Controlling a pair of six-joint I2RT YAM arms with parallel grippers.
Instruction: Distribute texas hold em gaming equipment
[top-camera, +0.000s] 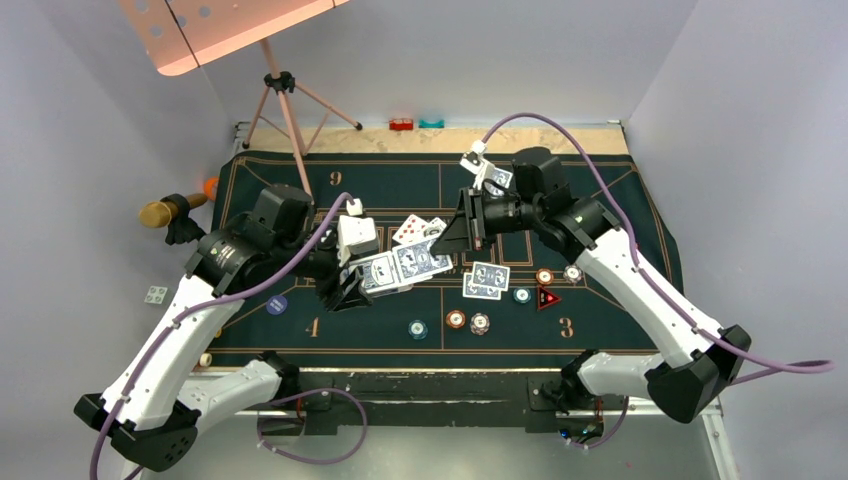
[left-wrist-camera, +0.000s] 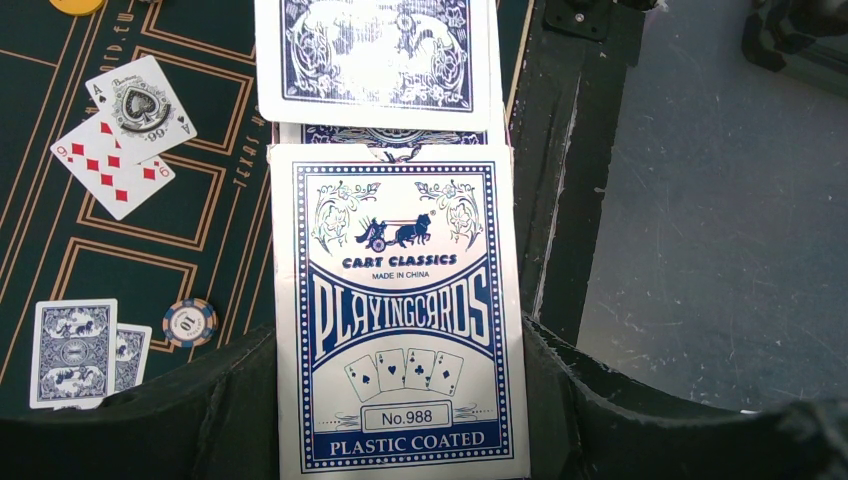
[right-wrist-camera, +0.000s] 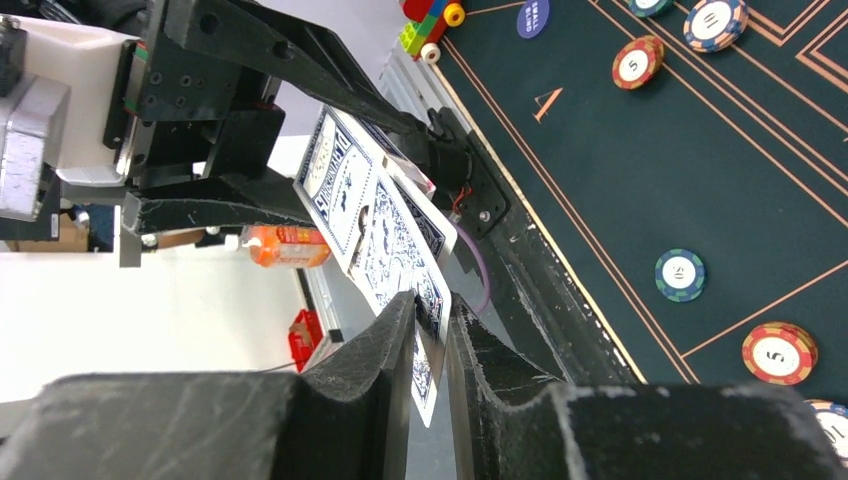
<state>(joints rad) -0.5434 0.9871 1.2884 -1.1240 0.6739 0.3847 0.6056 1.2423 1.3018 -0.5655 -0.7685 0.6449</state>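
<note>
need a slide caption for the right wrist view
Right claw closing on a card drawn from the card box in the left claw, above the chip-strewn felt.

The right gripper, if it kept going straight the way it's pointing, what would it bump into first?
The right gripper is already pinching a card from the deck. Straight ahead sits the card box, then the left gripper holding it, though depth is hard to judge.

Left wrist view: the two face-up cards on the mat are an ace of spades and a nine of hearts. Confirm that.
Not quite. The left wrist view shows the ace of spades overlapping a nine of diamonds, not hearts; its red pips are diamond-shaped. Both lie face up on the green mat.
</note>
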